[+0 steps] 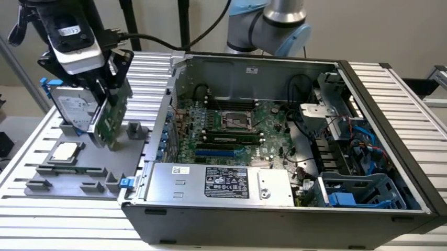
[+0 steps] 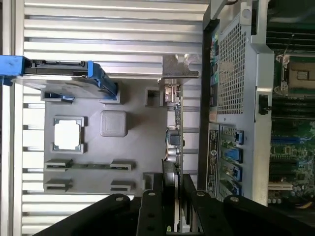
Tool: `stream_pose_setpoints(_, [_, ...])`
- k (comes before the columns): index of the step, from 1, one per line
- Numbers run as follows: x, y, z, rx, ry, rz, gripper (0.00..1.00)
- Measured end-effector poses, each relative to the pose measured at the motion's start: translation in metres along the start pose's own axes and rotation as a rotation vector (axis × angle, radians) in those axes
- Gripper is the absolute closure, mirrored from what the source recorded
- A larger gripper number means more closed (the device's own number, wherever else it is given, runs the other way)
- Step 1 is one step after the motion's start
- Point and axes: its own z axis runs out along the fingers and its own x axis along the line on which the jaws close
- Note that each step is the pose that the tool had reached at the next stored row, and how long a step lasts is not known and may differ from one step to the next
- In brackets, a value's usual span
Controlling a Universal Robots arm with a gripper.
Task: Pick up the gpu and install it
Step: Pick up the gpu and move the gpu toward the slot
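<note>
A ribbed metal worktop (image 1: 391,89) carries a grey tray (image 1: 104,167) and, on the exterior view's right of it, an open case (image 1: 279,209). Over the tray, the gripper (image 1: 110,86) has its fingers (image 2: 149,211) clamped on the top edge of the gpu (image 1: 108,117). The gpu is held on edge, slightly tilted, just beside the hard drive (image 1: 73,107). Its lower edge is close to the tray, near the CPU (image 1: 64,151).

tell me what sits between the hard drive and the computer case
The gpu, held on edge above the gray tray, with the gripper closed on its upper edge; hard drive one side, computer case the other. Both views show it.
</note>
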Motion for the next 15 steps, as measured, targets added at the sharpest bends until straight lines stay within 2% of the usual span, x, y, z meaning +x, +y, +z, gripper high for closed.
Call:
stream_pose_setpoints(11, [-0.052, -0.0124, -0.0487, -0.0001, 0.0135, 0.001, 1.0])
stream_pose_setpoints(15, [-0.07, -0.014, -0.065, 0.0, 0.0183, 0.001, 1.0])
